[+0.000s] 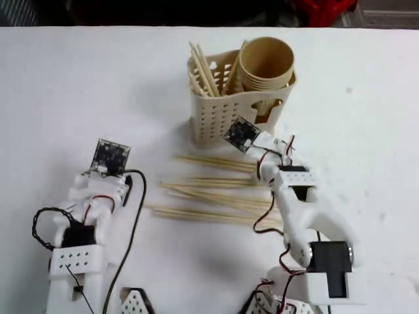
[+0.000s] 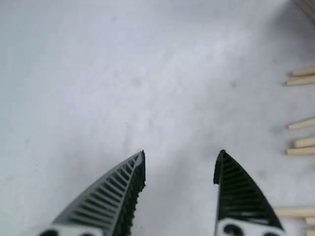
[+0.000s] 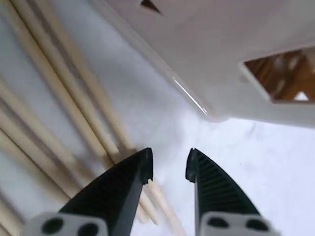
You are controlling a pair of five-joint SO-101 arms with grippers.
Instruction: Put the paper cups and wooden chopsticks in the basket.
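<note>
A cream perforated basket (image 1: 219,121) stands at the table's far middle. It holds a stack of paper cups (image 1: 265,62) and several wooden chopsticks (image 1: 203,70) standing upright. More chopsticks (image 1: 209,191) lie loose on the table in front of it. My right gripper (image 3: 170,153) is open by a narrow gap, low at the basket's front wall (image 3: 221,54), right beside the ends of the loose chopsticks (image 3: 64,93); nothing is between its fingers. My left gripper (image 2: 181,154) is open and empty over bare table, with chopstick tips (image 2: 301,78) off to one side.
The white tabletop (image 1: 78,85) has free room to the left and right of the basket. Cables (image 1: 134,216) run along the left arm. A dark strip with a red object (image 1: 324,10) lies past the table's far edge.
</note>
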